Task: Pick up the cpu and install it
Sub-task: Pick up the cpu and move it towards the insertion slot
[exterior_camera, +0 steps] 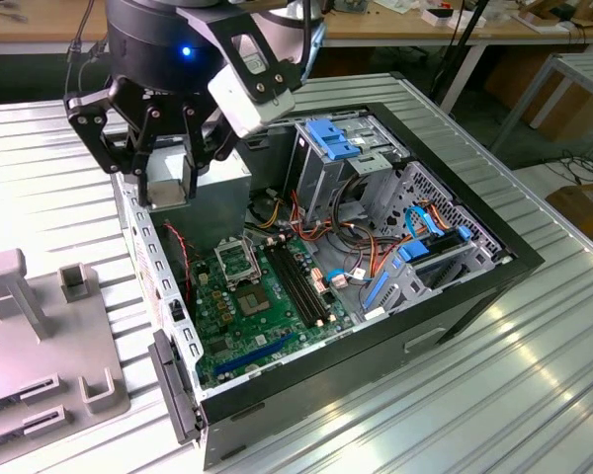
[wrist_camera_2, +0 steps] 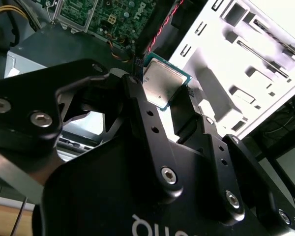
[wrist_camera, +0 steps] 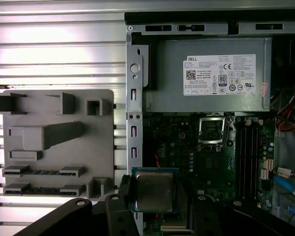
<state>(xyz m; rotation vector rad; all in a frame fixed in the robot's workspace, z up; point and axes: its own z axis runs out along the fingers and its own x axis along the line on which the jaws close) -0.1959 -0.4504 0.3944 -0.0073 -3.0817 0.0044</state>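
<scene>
The tool (exterior_camera: 168, 173) is closed on the cpu (wrist_camera: 154, 191), its black fingers (wrist_camera_2: 137, 98) pressing two opposite edges of the chip so the square metal face shows between them in both wrist views. It hangs in the air with the chip above the computer case (exterior_camera: 514, 262), over the case's side toward the exterior view's left, close to the grey power supply (wrist_camera: 206, 81). Below it the case lies open on its side with the green board (exterior_camera: 247, 316) facing up; the square socket (wrist_camera: 211, 130) sits on that board just beside the power supply, apart from the chip and lower than it. Long black memory slots (exterior_camera: 298, 286) run beside the socket, and blue drive brackets (exterior_camera: 334, 138) stand toward the far side of the case. A grey holder tray (exterior_camera: 40, 326) with upright blocks lies on the ribbed metal surface (exterior_camera: 534, 395) at the exterior view's left, just beside the case
</scene>
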